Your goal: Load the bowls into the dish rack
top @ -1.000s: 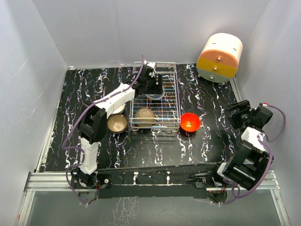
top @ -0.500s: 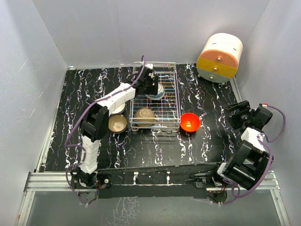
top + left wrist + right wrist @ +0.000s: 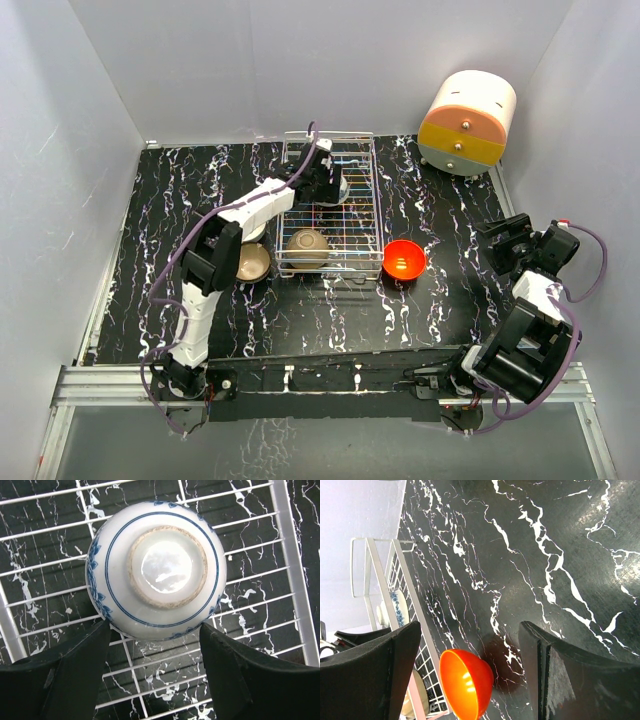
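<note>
Your left gripper (image 3: 326, 182) is down inside the rack (image 3: 362, 215), at its 12 o'clock end, right over the white bowl (image 3: 156, 570). The left wrist view shows that bowl upside down on the wires, foot ring up, with a thin blue line round it. The jaws stand apart, one fingertip on either side of the bowl's near edge. You cannot tell from here whether they touch it.

The tan bowl (image 3: 308, 244) lies in the rack's 6 o'clock end, apart from the white one.

Three bowls are outside the rack: a white one partly hidden under the left arm, and two mouth up on the table (image 3: 180, 200). The brown bowl (image 3: 250, 263) sits just off the rack's 8 o'clock corner, partly hidden under the left arm (image 3: 215, 250). The red bowl (image 3: 404, 258) sits just beside the rack's 4 o'clock corner, and you cannot tell whether it touches the wire.

Your right gripper (image 3: 500, 243) hangs near the table's 3 o'clock edge, well apart from the rack. Its jaws are spread wide with nothing between them. In its wrist view you see bare table, with the red bowl ahead of the fingers and the rack beyond it.

The box (image 3: 467, 122) stands at the table's 1 o'clock corner.
</note>
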Available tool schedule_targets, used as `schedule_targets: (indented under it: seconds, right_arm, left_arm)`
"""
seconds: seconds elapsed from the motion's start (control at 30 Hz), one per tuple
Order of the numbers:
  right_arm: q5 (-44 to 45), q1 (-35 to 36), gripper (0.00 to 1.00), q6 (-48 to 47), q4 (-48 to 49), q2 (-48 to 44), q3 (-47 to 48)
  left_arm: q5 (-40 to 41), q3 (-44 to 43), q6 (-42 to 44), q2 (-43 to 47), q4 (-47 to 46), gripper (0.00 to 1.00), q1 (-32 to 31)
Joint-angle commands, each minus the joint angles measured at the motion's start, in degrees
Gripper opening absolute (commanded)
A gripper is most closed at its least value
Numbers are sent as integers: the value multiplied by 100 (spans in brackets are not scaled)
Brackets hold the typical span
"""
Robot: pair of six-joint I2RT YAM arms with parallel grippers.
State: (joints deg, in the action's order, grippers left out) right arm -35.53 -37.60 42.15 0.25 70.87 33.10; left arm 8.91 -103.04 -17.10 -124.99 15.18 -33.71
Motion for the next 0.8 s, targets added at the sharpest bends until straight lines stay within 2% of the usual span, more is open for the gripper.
schedule_targets:
  seconds: [0.0,0.3,0.77]
  right_arm:
    - [52,-61,81,-38,300,-5,43]
    - [81,-80,81,-79,291,21,99]
    - [115,-116,81,-174,265,61,76]
  left_arm:
    - [-204,-140,137,-102,-490,69,-12]
    - [-740,-244,358,-465,-1466,68,-4]
    - [-688,-1635,255,-1306,-1333,68,-4]
